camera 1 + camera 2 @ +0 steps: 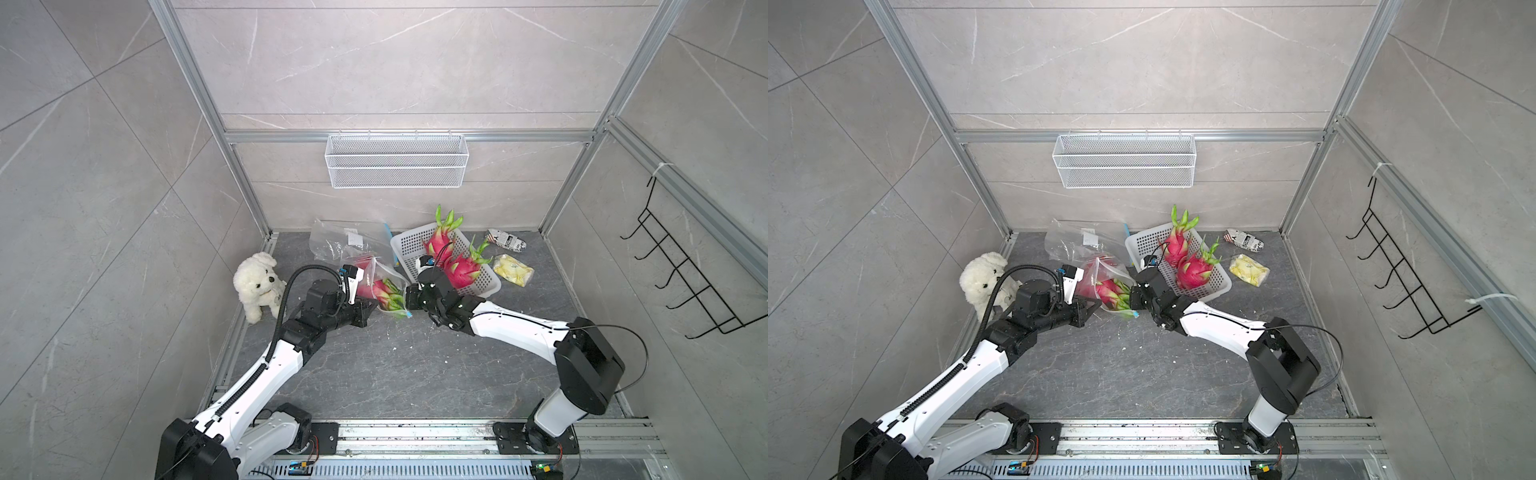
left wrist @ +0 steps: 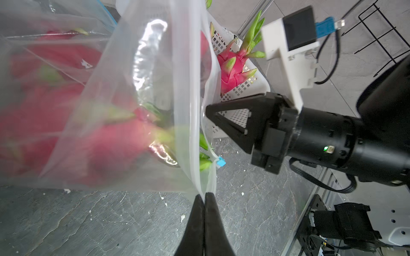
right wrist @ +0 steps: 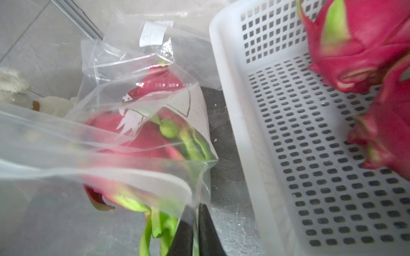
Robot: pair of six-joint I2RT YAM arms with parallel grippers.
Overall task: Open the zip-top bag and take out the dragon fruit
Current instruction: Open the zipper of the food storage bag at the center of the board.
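Observation:
The clear zip-top bag [image 1: 384, 276] [image 1: 1106, 274] is held up between both grippers near the middle of the floor. It holds magenta dragon fruit [image 1: 384, 293] [image 2: 115, 141] [image 3: 153, 141] with green spikes pointing at the mouth. My left gripper [image 1: 376, 306] [image 2: 204, 196] is shut on one lip of the bag's mouth. My right gripper [image 1: 407, 298] [image 3: 196, 209] is slightly open at the opposite lip. The blue slider [image 2: 221, 163] sits at the end of the zip. Two more dragon fruit [image 1: 439, 245] [image 1: 462, 271] lie in the white basket [image 1: 405, 243] [image 3: 224, 88].
A second clear bag [image 1: 345, 239] lies behind the held one. A white plush dog [image 1: 259, 286] sits at the left wall. A yellow packet [image 1: 513, 270] and a newsprint packet [image 1: 507, 241] lie right of the basket. A wire shelf [image 1: 397, 160] and a black hook rack [image 1: 685, 282] hang on the walls.

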